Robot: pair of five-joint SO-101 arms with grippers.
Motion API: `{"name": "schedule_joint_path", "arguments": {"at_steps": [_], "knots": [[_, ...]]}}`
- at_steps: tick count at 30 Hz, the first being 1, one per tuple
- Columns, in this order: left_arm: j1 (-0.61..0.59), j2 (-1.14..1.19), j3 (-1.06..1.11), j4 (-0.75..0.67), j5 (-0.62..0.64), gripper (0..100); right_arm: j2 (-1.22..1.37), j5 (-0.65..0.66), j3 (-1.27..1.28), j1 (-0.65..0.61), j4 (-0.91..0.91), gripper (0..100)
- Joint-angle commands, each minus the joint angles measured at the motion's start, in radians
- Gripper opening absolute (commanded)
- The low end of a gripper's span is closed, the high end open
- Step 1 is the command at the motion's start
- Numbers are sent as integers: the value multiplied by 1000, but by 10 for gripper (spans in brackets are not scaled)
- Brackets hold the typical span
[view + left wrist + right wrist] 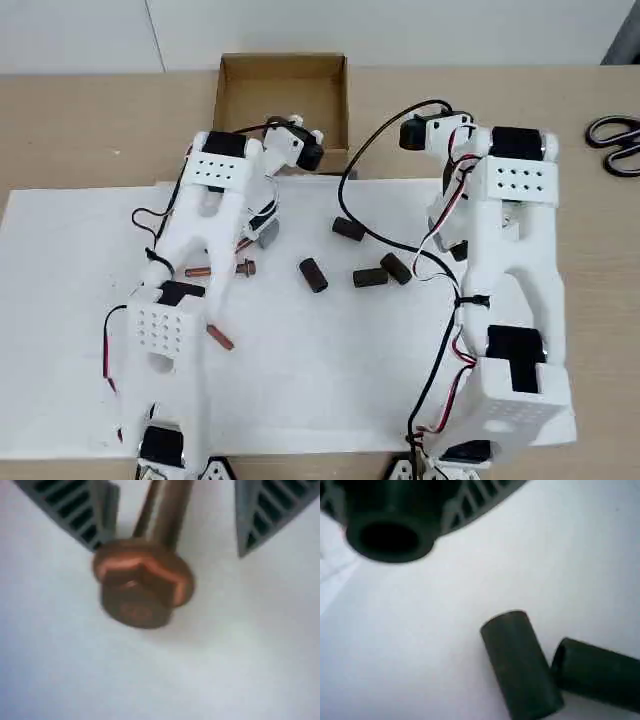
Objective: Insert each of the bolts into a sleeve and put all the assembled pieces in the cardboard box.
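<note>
Four loose sleeves (313, 275) lie mid-sheet in the high view, between the two arms, on the white sheet (320, 380) that covers the wooden surface (80, 130). The cardboard box (222, 95) stands just past the sheet's far edge, and its floor shows bare brown cardboard. We see the first bolt (215, 270) just beside the left hand (262, 232), and the second bolt (220, 338) nearer that arm's base. Open sheet spreads between the arm bases at the near edge. Scissors (615, 140) rest at the surface's right edge. The right hand (455, 245) sits low beside the sleeves.

In the left wrist view, the fingers (75, 510) stand apart with the first bolt's shank between them, its hex head toward us.

In the right wrist view, the right hand is clamped on the gripped sleeve (390, 530), which is raised above the sheet, while two loose sleeves lie touching.
</note>
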Motion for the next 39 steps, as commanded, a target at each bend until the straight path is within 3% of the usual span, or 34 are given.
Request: {"name": "schedule_joint_path", "arguments": {"at_steps": [1, 3, 15, 21, 27, 35, 39], "knots": [[48, 8, -51, -12, 9, 59, -53, -9, -3, 5, -1, 5], [61, 5, -51, -11, 37, 6, -53, -9, -3, 5, -1, 5], [78, 2, -271, 180, 75, 6, -79, -3, -8, -8, 8, 4], [72, -158, -298, 181, 186, 6, -321, -3, 2, -59, 13, 4], [94, -394, -120, 181, 407, 6, -547, -9, 199, -114, 8, 4], [98, -796, 222, 176, 430, 6, -871, -106, 468, -114, -5, 4], [97, -973, 397, 137, 591, 6, -1015, -115, 588, -114, -48, 4]]}}
